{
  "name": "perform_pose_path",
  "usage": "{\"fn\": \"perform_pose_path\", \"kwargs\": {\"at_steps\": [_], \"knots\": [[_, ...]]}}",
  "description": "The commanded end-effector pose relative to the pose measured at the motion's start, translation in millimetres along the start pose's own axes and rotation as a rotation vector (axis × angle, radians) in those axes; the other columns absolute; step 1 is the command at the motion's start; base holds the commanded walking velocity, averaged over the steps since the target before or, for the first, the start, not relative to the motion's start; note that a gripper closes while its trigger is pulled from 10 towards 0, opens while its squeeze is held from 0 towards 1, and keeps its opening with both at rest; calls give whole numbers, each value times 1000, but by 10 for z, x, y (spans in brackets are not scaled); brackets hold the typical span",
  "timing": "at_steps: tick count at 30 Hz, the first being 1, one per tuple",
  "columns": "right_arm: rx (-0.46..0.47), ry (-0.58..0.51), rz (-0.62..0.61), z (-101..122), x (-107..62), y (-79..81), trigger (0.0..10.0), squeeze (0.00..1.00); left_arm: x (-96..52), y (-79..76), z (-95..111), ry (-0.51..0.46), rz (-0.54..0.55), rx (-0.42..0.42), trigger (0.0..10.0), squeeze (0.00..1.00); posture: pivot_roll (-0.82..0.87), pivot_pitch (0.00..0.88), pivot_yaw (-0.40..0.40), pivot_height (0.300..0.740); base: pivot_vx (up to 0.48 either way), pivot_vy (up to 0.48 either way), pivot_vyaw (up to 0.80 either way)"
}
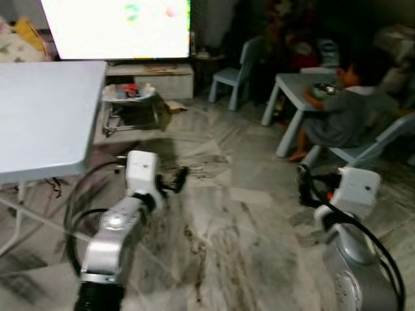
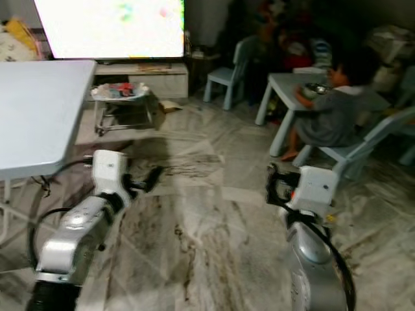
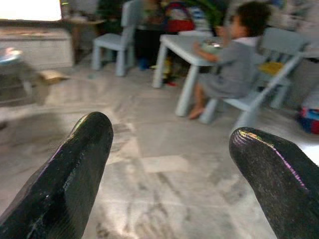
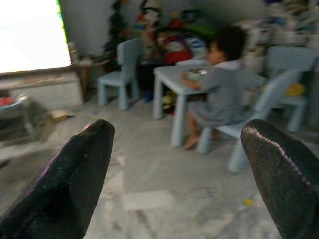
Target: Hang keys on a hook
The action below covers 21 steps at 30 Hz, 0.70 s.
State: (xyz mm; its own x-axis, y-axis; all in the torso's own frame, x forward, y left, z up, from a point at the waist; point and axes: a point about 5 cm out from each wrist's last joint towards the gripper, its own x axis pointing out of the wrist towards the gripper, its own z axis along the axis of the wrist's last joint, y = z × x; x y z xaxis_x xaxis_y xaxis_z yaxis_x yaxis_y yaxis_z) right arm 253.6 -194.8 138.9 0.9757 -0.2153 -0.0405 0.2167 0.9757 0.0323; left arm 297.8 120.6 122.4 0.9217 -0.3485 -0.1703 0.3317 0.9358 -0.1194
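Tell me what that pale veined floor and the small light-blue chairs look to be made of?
The pale veined floor looks like polished marble or marble-look tile: dark veining, square joints, soft sheen. The small light-blue chairs seem moulded plastic: uniform colour, smooth rounded legs.

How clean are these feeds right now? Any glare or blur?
Eye views: the bright screen is blown out white, the far corner dark, everything slightly soft. Left wrist view: fingers close and sharp, the child blurred. Right wrist view: background equally smeared.
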Motion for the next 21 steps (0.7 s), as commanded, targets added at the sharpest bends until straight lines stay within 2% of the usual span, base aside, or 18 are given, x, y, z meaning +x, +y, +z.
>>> {"fn": "perform_pose_path", "kwargs": {"at_steps": [1, 2, 11, 14, 21], "knots": [[-11, 2, -4, -1, 6, 20, 10000, 0, 20, 64, 12, 14, 23, -4, 10000, 0, 5, 0, -67, 740, 0, 0, -800], [-11, 2, -4, -1, 6, 20, 10000, 0, 20, 64, 12, 14, 23, -4, 10000, 0, 5, 0, -67, 740, 0, 0, -800], [-9, 0, 6, 4, 34, 19, 10000, 0, 61, 142, 35, 7, 51, -47, 10000, 0, 2, 0, -74, 740, 0, 0, 0], [-11, -4, 7, 14, 43, 22, 10000, 0, 63, 142, 47, 0, 50, -46, 10000, 0, 2, 0, -74, 740, 255, 0, 0], [-14, -11, 1, 21, 44, 16, 10000, 0, 88, 141, 57, -6, 41, -65, 10000, 0, -6, 0, -64, 740, 338, 335, 0]]}}
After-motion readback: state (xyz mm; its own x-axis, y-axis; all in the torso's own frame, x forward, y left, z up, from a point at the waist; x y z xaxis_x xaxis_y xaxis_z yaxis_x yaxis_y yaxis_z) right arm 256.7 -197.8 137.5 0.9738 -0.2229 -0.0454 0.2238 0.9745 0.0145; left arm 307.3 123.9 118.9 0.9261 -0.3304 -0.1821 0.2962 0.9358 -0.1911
